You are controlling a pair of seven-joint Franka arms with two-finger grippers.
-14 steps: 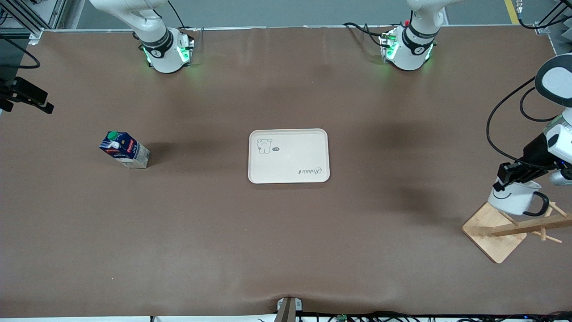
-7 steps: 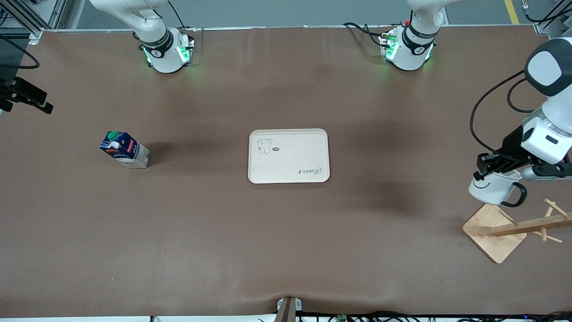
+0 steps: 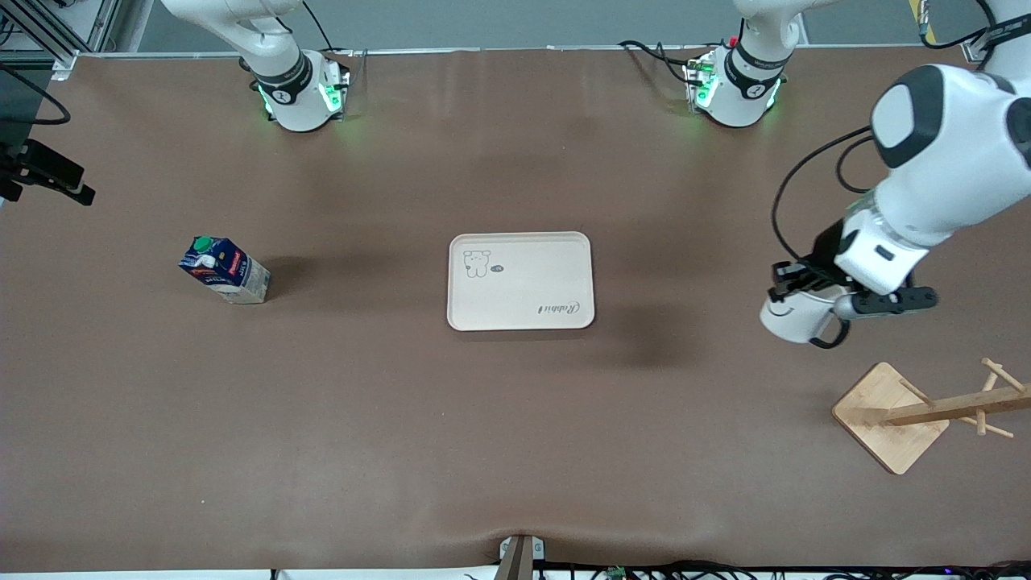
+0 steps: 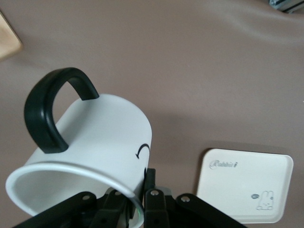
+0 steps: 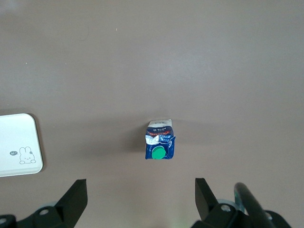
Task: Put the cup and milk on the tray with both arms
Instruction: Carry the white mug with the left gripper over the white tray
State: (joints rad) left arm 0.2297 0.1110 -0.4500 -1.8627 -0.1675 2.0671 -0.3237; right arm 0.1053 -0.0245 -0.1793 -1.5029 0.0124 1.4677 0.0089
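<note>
My left gripper [image 3: 792, 283] is shut on the rim of the white smiley cup [image 3: 795, 317] and holds it tilted in the air over bare table, between the wooden rack and the tray. In the left wrist view the cup [image 4: 95, 142] fills the lower left of the frame, with one wall pinched between the fingers [image 4: 153, 202]. The cream tray [image 3: 520, 280] lies flat at the table's middle and also shows in the left wrist view [image 4: 244, 187]. The milk [image 3: 225, 270] stands toward the right arm's end of the table. My right gripper [image 5: 139, 186] is open, high over the milk [image 5: 160, 140].
A wooden mug rack [image 3: 890, 415] with pegs stands nearer the front camera at the left arm's end of the table. My black right gripper juts in at the right arm's end. The tray's corner shows in the right wrist view [image 5: 19, 152].
My left gripper has lifted the cup off the rack and carried it toward the tray. The milk, the tray and the right arm have not moved.
</note>
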